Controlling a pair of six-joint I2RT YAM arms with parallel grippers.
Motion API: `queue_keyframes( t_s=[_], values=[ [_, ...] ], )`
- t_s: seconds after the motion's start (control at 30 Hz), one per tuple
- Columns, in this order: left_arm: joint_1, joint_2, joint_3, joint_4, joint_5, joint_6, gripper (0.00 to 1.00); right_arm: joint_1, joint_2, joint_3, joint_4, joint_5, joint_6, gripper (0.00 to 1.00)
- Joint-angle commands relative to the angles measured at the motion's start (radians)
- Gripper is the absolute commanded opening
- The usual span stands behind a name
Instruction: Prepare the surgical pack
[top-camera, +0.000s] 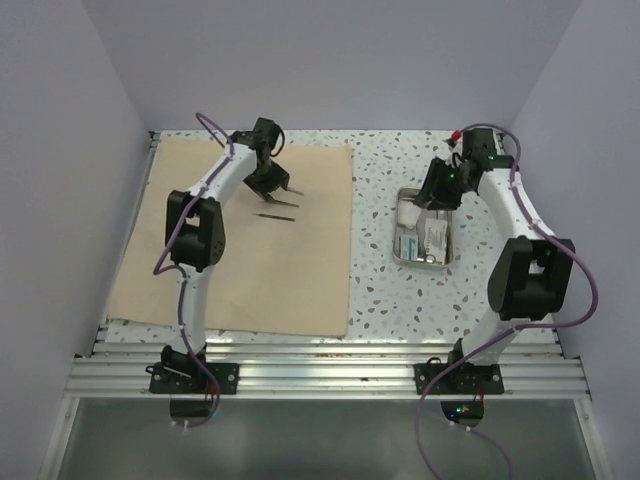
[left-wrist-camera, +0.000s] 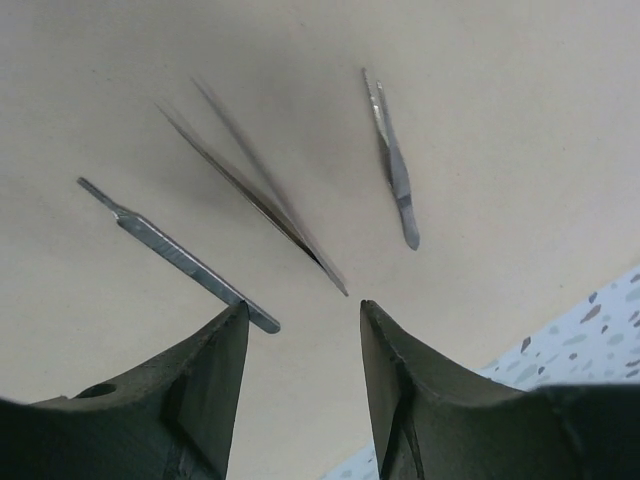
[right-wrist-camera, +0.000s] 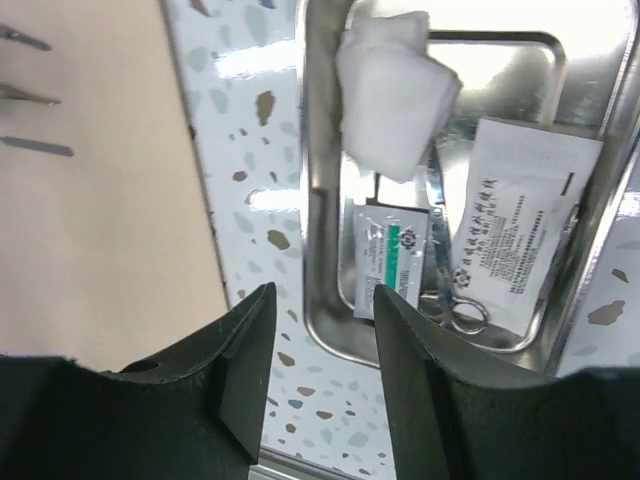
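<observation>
**Speckled table (top-camera: 390, 290), nothing gripped**

Speckled tabletop is carrying the cloth (top-camera: 240, 260) on the left and the tray (top-camera: 420, 263) on the right. I am arching my left arm (top-camera: 215, 185) over the cloth's far part. My left pincer (left-wrist-camera: 303, 310) is gaping partway, empty, hovering over three instruments (left-wrist-camera: 180, 257) lying on the cloth. I am bending my right arm (top-camera: 505, 205) over the tray. My right pincer (right-wrist-camera: 322, 290) is standing part open, gripping nothing, above the gauze (right-wrist-camera: 395, 90) and packet (right-wrist-camera: 515, 225) inside.

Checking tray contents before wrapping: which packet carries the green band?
The smaller packet; the larger packet beside it shows only black print.
</observation>
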Motion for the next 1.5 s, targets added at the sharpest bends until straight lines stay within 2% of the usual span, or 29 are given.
queue_keyframes(
  t_s=[0.0, 0.17, 0.5, 0.63, 0.73, 0.9, 1.0, 1.03, 1.17, 1.23, 1.27, 1.3, 1.33, 1.4, 1.43, 1.47],
  values=[
    [0.008, 0.039, 0.055, -0.111, -0.077, -0.134, 0.52, 0.039, -0.064, 0.014, -0.005, 0.022, 0.024, 0.48],
    [0.008, 0.108, 0.122, -0.171, -0.065, -0.185, 0.51, 0.067, -0.091, -0.034, 0.013, 0.017, 0.017, 0.48],
    [0.012, 0.156, 0.140, -0.091, -0.067, -0.228, 0.53, 0.065, -0.134, -0.113, 0.053, -0.001, 0.005, 0.47],
    [0.014, 0.176, 0.143, -0.107, -0.057, -0.243, 0.53, 0.065, -0.145, -0.129, 0.050, 0.007, 0.002, 0.47],
    [0.015, 0.185, 0.141, -0.111, -0.045, -0.251, 0.49, 0.065, -0.151, -0.127, 0.045, 0.010, -0.001, 0.47],
    [0.020, 0.190, 0.142, -0.079, -0.016, -0.228, 0.24, 0.067, -0.157, -0.129, 0.052, 0.008, 0.007, 0.47],
    [0.020, 0.181, 0.140, -0.079, 0.002, -0.206, 0.03, 0.077, -0.153, -0.121, 0.053, 0.007, 0.017, 0.47],
    [0.020, 0.175, 0.140, -0.082, 0.002, -0.197, 0.00, 0.093, -0.151, -0.115, 0.053, 0.005, 0.022, 0.47],
    [0.011, 0.081, 0.106, -0.061, -0.010, -0.093, 0.00, 0.133, -0.128, -0.062, 0.065, -0.036, 0.045, 0.48],
    [0.000, 0.029, 0.071, -0.012, 0.008, 0.048, 0.00, 0.148, -0.113, -0.054, 0.087, -0.090, 0.097, 0.51],
    [-0.017, -0.033, 0.010, 0.075, 0.071, 0.118, 0.00, 0.149, -0.105, -0.057, 0.132, -0.165, 0.125, 0.53],
    [-0.027, -0.072, -0.036, 0.140, 0.122, 0.274, 0.00, 0.150, -0.087, -0.076, 0.168, -0.215, 0.195, 0.57],
    [-0.046, -0.158, -0.155, 0.209, 0.254, 0.345, 0.00, 0.159, -0.078, -0.089, 0.206, -0.252, 0.232, 0.59],
    [-0.063, -0.250, -0.307, 0.437, 0.393, 0.459, 0.00, 0.177, -0.046, -0.112, 0.306, -0.317, 0.293, 0.62],
    [-0.067, -0.293, -0.470, 0.538, 0.576, 0.475, 0.00, 0.207, -0.036, -0.112, 0.334, -0.326, 0.341, 0.63],
    [-0.075, -0.368, -0.537, 0.694, 0.646, 0.467, 0.00, 0.225, -0.022, -0.101, 0.373, -0.332, 0.358, 0.64]
  ],
)
